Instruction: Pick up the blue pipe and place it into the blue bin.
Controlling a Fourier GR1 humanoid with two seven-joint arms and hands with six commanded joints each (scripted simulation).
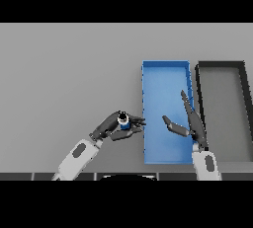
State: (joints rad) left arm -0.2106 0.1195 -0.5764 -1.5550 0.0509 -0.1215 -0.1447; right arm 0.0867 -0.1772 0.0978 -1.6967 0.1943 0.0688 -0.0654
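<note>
Just below the frame's centre, the left hand [114, 126] has its fingers and thumb curled round the blue pipe [123, 122], which stands roughly end-on to the view so that its dark opening with a pale rim faces up. Hand and pipe sit just left of the blue bin [147, 113], whose long left wall runs close beside the fingertips; the pipe is outside the bin, over the grey table [59, 84]. The left arm comes in from the lower left. The right hand [190, 123] shows over the bin's right side, lower centre-right of the frame, its fingers straight and spread, pointing toward the top of the frame, with the thumb stretched out to the left; it holds nothing. Its arm rises from the lower edge. To the right of the blue bin, just beside it, lies a black bin [245, 103] with a grey floor, reaching the frame's right edge.
</note>
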